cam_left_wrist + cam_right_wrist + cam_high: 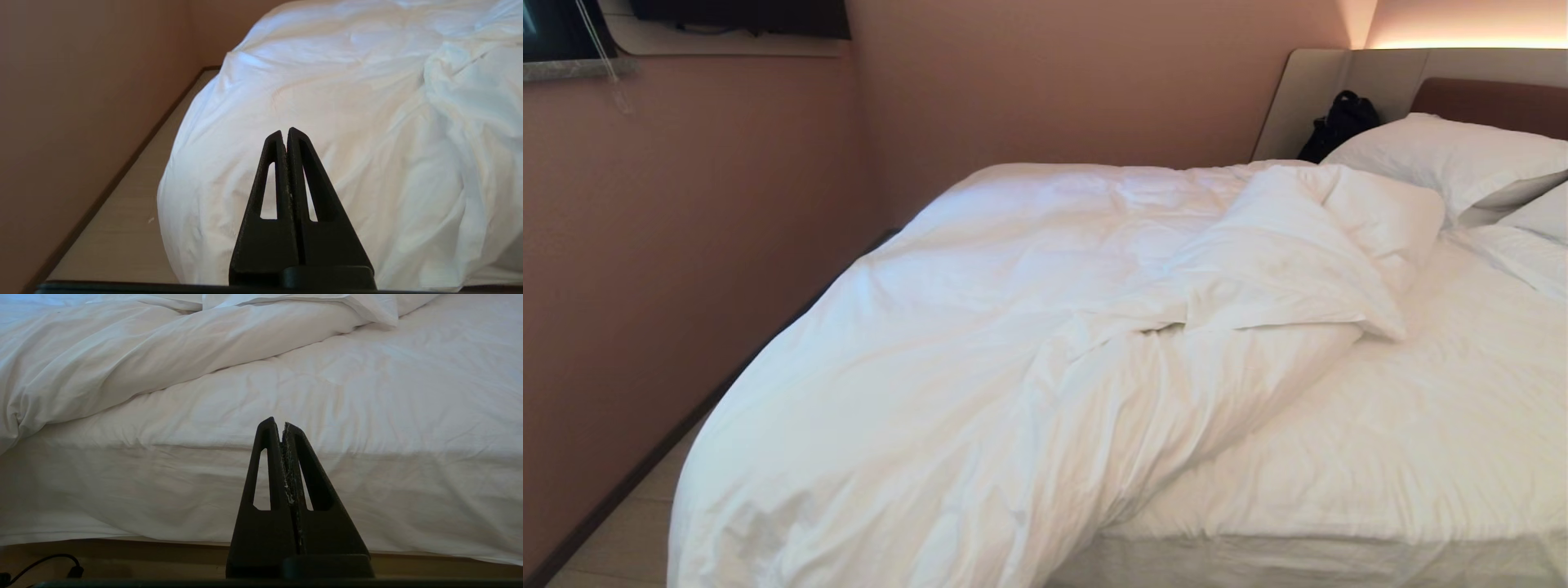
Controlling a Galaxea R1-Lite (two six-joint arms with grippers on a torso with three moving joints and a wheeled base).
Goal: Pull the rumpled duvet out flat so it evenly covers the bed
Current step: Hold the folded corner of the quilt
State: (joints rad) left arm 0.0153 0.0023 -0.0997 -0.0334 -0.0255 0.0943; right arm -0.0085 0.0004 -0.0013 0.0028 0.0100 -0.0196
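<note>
The duvet [980, 359] lies bunched leftward on the bed [1421, 425]; both grippers' jaws pressed together, empty.

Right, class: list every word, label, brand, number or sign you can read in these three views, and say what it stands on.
None: no readable text in any view.
The duvet, pillows and bed are plain white.
The black bag by the headboard shows no legible label.
Neither the left gripper nor the right gripper carries markings.
</note>
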